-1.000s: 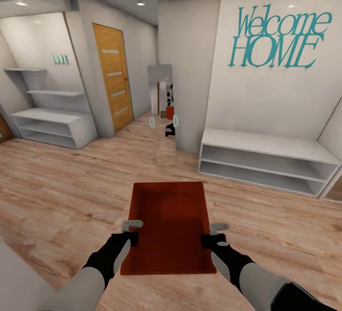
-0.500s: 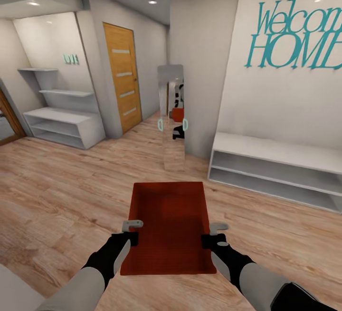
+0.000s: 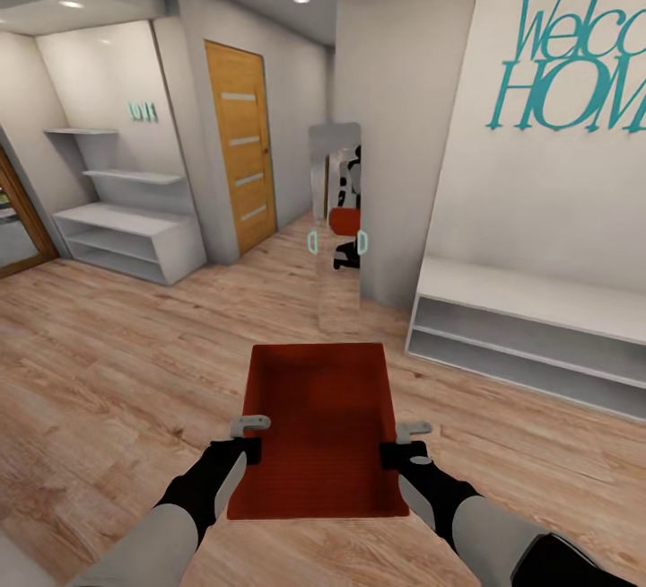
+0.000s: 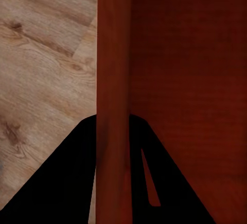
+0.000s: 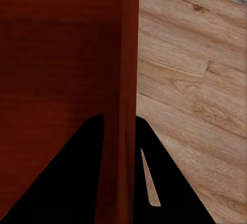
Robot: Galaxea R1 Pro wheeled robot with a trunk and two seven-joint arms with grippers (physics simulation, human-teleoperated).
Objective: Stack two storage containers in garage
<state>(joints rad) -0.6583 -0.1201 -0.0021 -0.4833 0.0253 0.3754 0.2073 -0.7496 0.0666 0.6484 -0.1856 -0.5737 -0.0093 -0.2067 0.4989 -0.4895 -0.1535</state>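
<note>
I carry one orange-red storage container (image 3: 318,425) level in front of me, above a light wood-plank floor (image 3: 117,363). My left gripper (image 3: 248,448) is shut on the container's left wall (image 4: 114,80), and its dark fingers (image 4: 67,183) straddle that wall in the left wrist view. The right gripper (image 3: 399,452) is shut on the right wall (image 5: 126,70) the same way, with fingers (image 5: 164,183) on either side of it. The other container is out of view.
A tall mirror (image 3: 336,228) stands straight ahead and reflects me. To its left are a wooden door (image 3: 240,147) and white shelves (image 3: 126,228). A long white bench shelf (image 3: 529,327) lines the right wall under teal lettering (image 3: 574,57).
The whole view has shifted: mirror, door and bench have slid rightward and drawn nearer, so the camera has moved. Container and both grippers keep the same hold.
</note>
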